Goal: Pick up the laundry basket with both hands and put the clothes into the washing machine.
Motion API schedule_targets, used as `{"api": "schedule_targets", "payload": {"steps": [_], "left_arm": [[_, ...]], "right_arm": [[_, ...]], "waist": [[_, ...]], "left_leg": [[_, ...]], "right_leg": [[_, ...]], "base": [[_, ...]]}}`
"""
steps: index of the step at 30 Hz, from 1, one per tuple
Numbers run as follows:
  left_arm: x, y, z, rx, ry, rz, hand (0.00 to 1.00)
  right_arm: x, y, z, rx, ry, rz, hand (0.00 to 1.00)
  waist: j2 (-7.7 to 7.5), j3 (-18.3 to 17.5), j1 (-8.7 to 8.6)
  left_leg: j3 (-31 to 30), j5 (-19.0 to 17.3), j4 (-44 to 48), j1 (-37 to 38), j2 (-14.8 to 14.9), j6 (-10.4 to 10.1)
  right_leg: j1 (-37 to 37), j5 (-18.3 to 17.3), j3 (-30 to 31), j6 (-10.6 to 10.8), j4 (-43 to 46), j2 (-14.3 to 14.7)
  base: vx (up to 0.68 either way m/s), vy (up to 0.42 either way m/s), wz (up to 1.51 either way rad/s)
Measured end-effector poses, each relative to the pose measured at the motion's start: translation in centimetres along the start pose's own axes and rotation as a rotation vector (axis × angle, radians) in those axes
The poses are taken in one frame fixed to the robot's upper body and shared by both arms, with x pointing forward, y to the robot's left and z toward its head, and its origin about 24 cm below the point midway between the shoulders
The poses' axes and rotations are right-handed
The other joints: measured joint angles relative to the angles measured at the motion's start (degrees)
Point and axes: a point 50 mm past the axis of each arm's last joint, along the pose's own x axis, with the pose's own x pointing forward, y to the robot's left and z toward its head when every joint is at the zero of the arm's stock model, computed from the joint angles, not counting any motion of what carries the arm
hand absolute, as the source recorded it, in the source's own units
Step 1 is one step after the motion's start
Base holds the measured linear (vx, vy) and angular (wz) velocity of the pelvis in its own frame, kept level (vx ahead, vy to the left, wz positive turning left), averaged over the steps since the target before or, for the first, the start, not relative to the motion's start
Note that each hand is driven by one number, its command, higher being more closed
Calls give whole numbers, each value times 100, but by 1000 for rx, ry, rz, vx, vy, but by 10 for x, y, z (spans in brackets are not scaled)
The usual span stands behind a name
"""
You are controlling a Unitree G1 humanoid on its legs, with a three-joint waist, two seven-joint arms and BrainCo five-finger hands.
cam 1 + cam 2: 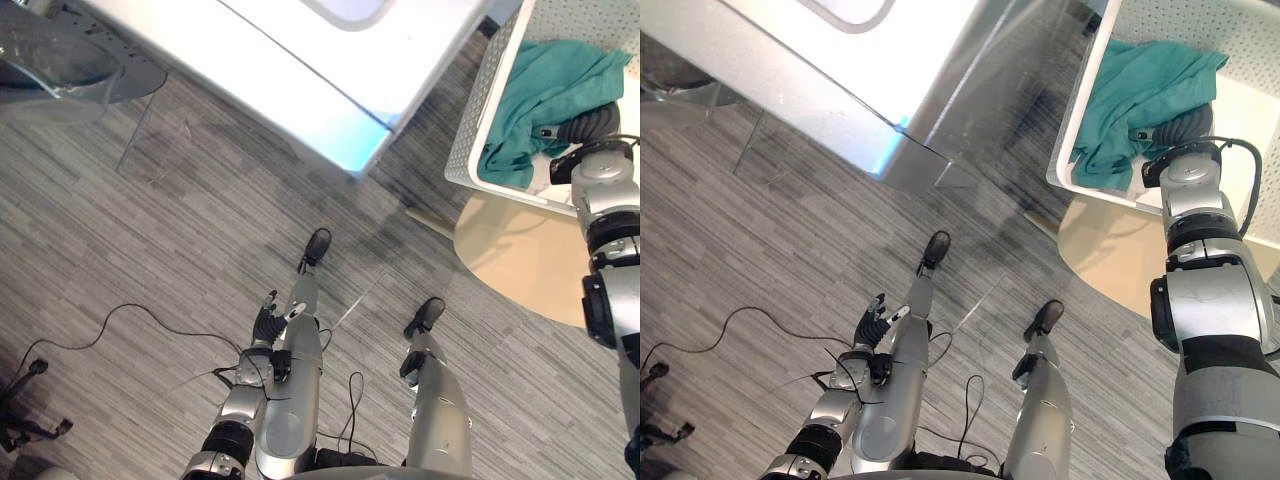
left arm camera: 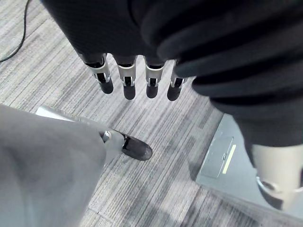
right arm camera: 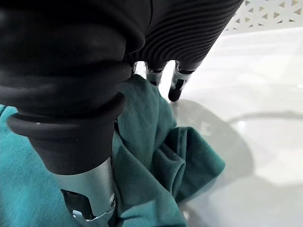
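My left hand (image 2: pixel 129 78) hung slack, empty; right hand (image 3: pixel 176 82) at clothes (image 1: pixel 545 85), grip unclear; one-handed, basket (image 1: pixel 480 110) might tip off table (image 1: pixel 520 255).

The white plastic laundry basket (image 1: pixel 478 105), with walls pierced by small holes, stands upright on a round pale wooden table (image 1: pixel 510 255). It covers the table's far part, and the table's near edge lies bare before it. A crumpled teal cloth garment (image 1: pixel 545 85) lies inside, bunched against the basket's left wall and folded over itself, with glossy white basket floor bare to its right. The white box-shaped washing machine (image 1: pixel 330 70) stands on the grey striped floor (image 1: pixel 180 230) to the basket's left, apart from it, its smooth top facing up and one corner pointing towards the robot. Its door is open
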Motion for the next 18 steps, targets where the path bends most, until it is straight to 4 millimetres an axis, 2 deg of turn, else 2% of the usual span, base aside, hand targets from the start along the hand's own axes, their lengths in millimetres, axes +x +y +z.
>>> {"api": "schedule_targets", "payload": {"steps": [4, 8, 11, 13, 16, 18], "left_arm": [[-1, 2, -5, -29, 23, 22, 0], [0, 3, -8, -49, 43, 39, 0], [-2, 4, -17, -47, 83, 47, 0], [-3, 4, -22, -41, 108, 47, 0], [-3, 3, -24, -41, 121, 43, 0], [-6, 3, -29, -45, 141, 44, 0]], "right_arm": [[-1, 1, 0, -58, -13, 12, 100], [-4, 8, -9, -68, 2, 32, 100], [-16, 33, -34, -71, 56, 104, 100], [-28, 49, -59, -39, 133, 159, 100], [-44, 62, -89, 38, 231, 191, 100], [-55, 65, -108, 105, 290, 188, 100]], "waist": [[-8, -5, -2], [-20, -12, 3], [-91, -104, 3], [-134, -230, 9], [-153, -282, 8], [-168, -437, 15]], "left_leg": [[-14, 0, 1, 8, 23, 0], [2, 2, 3, 131, 76, -5], [38, 2, 4, 420, 73, -5], [29, 2, 6, 611, 44, -5], [25, 1, 62, 888, 2, -6], [20, 0, 54, 1017, -4, -7]], "right_leg": [[-123, -181, 4, -31, 319, -37], [-84, -248, -2, -62, 488, -59], [181, -252, -20, -68, 529, -83], [412, -359, -83, -65, 553, -117], [737, -455, -173, -76, 642, -167], [897, -517, -220, -67, 663, -171]], "base": [[-28, -11, 1], [-2, -8, 0], [3, -16, 2], [-6, -18, 16], [-33, -8, 19], [-66, 2, 15]]}}
